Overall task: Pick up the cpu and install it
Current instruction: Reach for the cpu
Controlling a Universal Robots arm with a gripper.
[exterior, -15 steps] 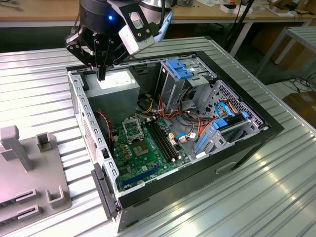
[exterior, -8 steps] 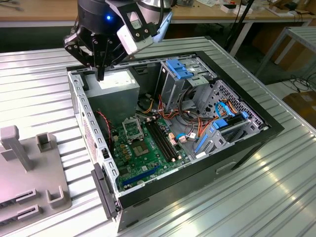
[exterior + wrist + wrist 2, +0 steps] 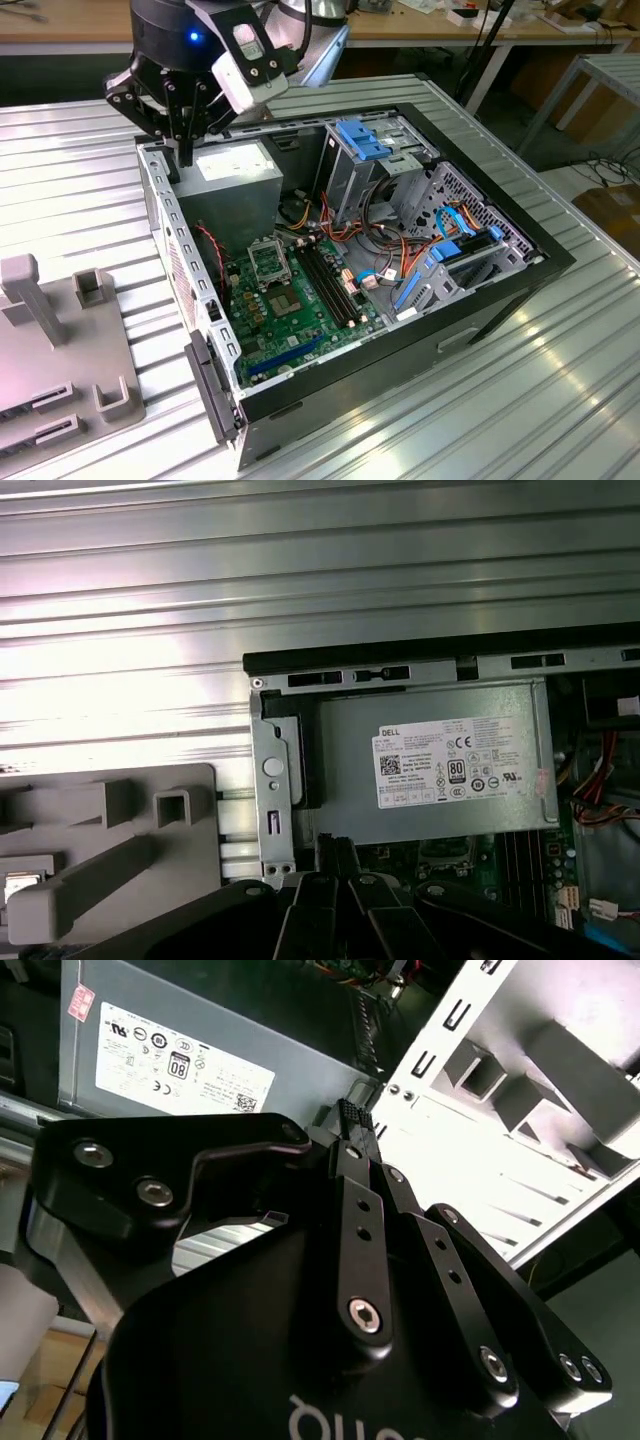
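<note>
My gripper (image 3: 185, 152) hangs over the far corner of the open computer case (image 3: 545, 262) on the exterior view's left, just above the case wall beside the grey power supply (image 3: 237, 170). Its black fingers are shut, and I see nothing between them in either wrist view (image 3: 352, 1128) (image 3: 335, 848). Down in the case lies the green motherboard (image 3: 300, 325) with its silver socket frame (image 3: 268, 262). As far as I can tell, the small flat dark-grey square just in front of that frame is the empty cpu (image 3: 283, 301) socket. It lies well below and away from the gripper.
A grey plastic fixture (image 3: 60, 340) (image 3: 100, 850) with upright posts stands on the ribbed metal table on the exterior view's left. Blue drive brackets (image 3: 362, 138), cable bundles (image 3: 385, 255) and black memory slots (image 3: 322, 275) crowd the case interior. The power supply (image 3: 440, 760) lies just beside the fingers.
</note>
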